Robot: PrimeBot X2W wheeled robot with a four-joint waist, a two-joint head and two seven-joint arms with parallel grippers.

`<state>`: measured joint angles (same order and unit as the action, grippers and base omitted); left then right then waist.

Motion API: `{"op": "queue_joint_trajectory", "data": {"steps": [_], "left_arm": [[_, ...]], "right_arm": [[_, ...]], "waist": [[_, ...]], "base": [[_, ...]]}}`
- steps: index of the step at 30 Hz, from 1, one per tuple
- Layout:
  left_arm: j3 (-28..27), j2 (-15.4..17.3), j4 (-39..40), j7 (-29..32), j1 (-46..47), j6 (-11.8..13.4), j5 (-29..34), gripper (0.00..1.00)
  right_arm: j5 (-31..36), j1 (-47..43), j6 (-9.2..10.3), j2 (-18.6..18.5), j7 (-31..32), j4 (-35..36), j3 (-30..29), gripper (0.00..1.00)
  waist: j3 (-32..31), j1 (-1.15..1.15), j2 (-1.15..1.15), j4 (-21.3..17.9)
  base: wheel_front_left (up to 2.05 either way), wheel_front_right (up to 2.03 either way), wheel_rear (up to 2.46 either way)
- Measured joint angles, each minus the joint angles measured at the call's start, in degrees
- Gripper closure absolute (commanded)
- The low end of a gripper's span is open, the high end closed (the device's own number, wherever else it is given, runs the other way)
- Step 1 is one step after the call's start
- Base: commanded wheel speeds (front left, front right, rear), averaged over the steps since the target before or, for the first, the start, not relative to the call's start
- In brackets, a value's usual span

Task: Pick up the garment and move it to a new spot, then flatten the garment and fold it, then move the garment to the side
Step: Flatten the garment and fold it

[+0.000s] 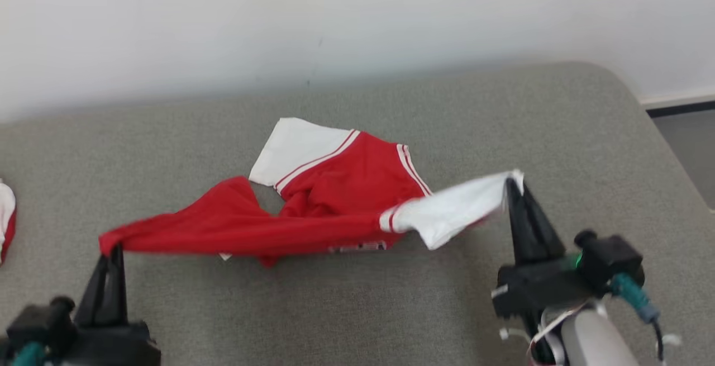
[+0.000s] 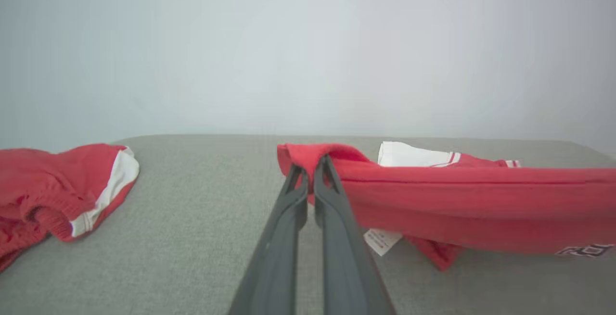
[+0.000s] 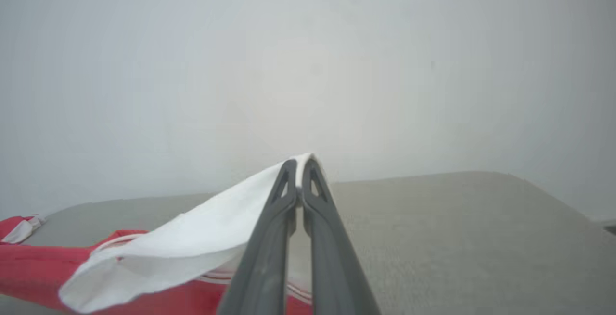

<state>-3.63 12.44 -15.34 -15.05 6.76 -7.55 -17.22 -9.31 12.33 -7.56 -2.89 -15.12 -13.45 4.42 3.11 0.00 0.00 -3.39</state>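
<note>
**Garment [image 1: 335, 198] held at both ends**

Toward the front edge of the grey surface [image 1: 391, 310], the left claw [image 1: 110, 251] is clamped on its red end and the right claw [image 1: 513, 184] on its white sleeve. Farther back, the rest lies mid-surface.

Grey fabric tabletop [image 1: 357, 310], plain white wall [image 1: 357, 19] behind, second red-and-white garment [image 2: 57, 195] at left edge
</note>
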Motion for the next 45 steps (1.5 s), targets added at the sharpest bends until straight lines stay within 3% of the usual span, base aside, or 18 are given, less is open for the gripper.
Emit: {"op": "queue_joint_trajectory", "data": {"steps": [4, 11, 18, 24, 31, 45], "left_arm": [[3.03, 5.10, 0.75, -0.01, 5.97, 0.00, 0.24, 1.00], [10.26, 14.59, -1.30, -0.01, 20.45, 0.00, 0.08, 1.00], [18.57, 20.24, -7.30, 0.18, 34.72, 0.00, -1.04, 1.00], [24.80, 22.26, -10.81, 0.97, 43.40, 0.00, -2.99, 1.00], [28.15, 24.07, -13.66, 0.75, 55.23, 0.00, -3.99, 1.00], [29.62, 26.79, -21.81, 0.00, 79.86, 0.03, -1.69, 1.00]], "right_arm": [[0.83, 6.56, 0.00, -0.55, 0.00, 3.35, -0.36, 1.00], [0.83, 22.01, 0.00, -5.65, 0.00, 3.76, 0.76, 1.00], [0.85, 35.31, 0.00, -7.79, 0.00, -0.24, 2.24, 1.00], [2.13, 44.23, 0.00, -9.47, 0.00, -6.69, 5.12, 1.00], [5.05, 55.70, 0.00, -10.54, -0.01, -11.69, 6.58, 1.00], [16.52, 80.72, -0.01, -11.13, -0.01, -21.46, 0.86, 1.00]], "waist": [[-2.65, 0.00, 0.00, 0.10], [-5.18, 0.00, 0.00, 0.29], [-4.65, 0.00, 0.00, 0.43], [-2.18, 0.00, 0.00, 0.49], [4.43, 0.01, 0.00, 0.67], [21.83, 0.03, 0.01, 1.02]], "base": [[0.00, 0.00, 0.00], [0.00, 0.00, 0.00], [0.00, 0.00, 0.00], [0.00, 0.00, 0.00], [0.00, 0.00, 0.00], [0.00, 0.00, 0.00]]}}
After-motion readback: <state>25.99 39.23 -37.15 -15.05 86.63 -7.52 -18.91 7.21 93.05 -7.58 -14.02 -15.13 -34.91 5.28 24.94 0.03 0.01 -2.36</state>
